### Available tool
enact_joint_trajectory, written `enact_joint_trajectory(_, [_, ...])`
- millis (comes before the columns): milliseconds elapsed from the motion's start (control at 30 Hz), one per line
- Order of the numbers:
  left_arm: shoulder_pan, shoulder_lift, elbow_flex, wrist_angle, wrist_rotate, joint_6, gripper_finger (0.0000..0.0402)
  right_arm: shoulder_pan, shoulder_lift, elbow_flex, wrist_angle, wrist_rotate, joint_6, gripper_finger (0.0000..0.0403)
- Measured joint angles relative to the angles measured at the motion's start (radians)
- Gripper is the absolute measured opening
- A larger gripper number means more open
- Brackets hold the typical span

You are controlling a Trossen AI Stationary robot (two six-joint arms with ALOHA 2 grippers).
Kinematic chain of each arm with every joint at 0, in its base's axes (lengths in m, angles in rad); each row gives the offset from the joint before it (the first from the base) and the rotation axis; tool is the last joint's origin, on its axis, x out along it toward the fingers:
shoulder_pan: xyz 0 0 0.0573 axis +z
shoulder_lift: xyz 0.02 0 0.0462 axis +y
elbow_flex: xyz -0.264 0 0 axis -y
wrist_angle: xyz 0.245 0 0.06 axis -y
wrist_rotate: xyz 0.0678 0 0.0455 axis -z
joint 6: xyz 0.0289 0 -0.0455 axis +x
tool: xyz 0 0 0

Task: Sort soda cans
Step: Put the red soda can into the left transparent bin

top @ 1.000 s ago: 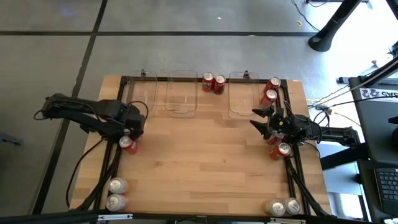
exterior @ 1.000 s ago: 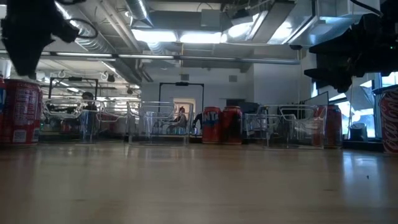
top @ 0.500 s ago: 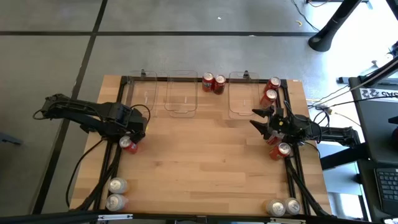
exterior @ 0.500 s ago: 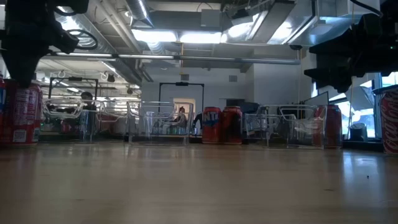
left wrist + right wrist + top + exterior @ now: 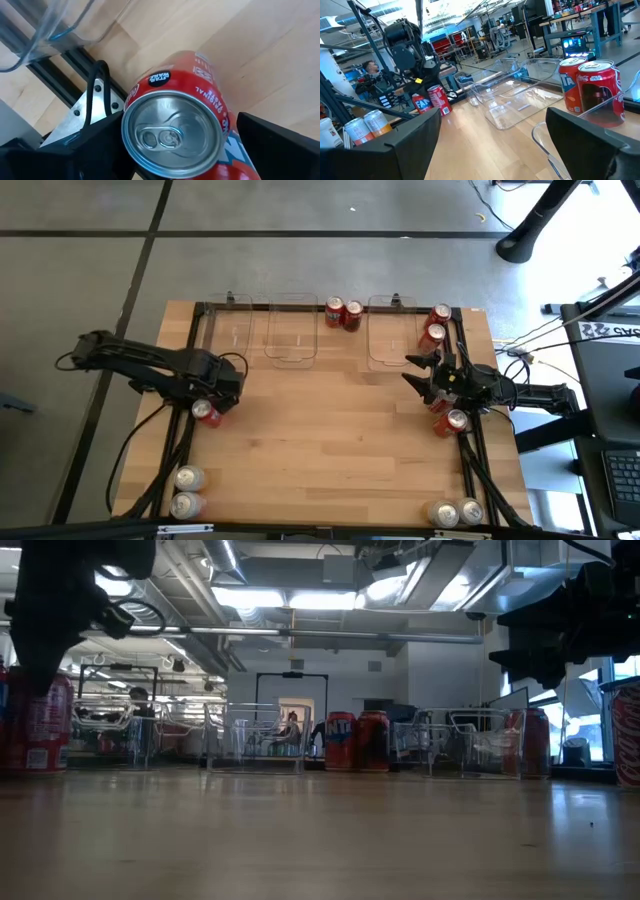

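My left gripper (image 5: 175,150) (image 5: 214,400) is open above an upright red soda can (image 5: 172,135) (image 5: 205,412) at the table's left side, one dark finger on each side of its silver top. The can stands on its base (image 5: 35,725). My right gripper (image 5: 492,142) (image 5: 420,375) hangs open at the table's right side, beside two red cans (image 5: 455,420). Other cans: two red ones (image 5: 343,313) between the bins, two (image 5: 436,325) at the far right corner, and silver pairs at the near left (image 5: 187,490) and near right (image 5: 455,512). My left gripper comes at the red can from above, pointing down, with its fingers (image 5: 75,155) on either side of the rim of the can's top (image 5: 135,105). I cannot tell whether either finger touches the can. The can stands upright on the table.
Three clear plastic bins (image 5: 292,330) stand in a row along the far edge. Black frame rails (image 5: 470,460) run down both sides of the table. The wooden middle of the table (image 5: 320,430) holds no objects. A person shows far off in the room (image 5: 370,67).
My left gripper has moved down and slightly toward the table's right, closing in over the red can. The can has stayed where it was.
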Motion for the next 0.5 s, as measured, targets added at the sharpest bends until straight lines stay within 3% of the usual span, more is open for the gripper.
enact_joint_trajectory(500, [0.0, 0.041, 0.002, 0.011, 0.01, 0.02, 0.0292, 0.0, 0.0, 0.0, 0.0, 0.0, 0.0, 0.036])
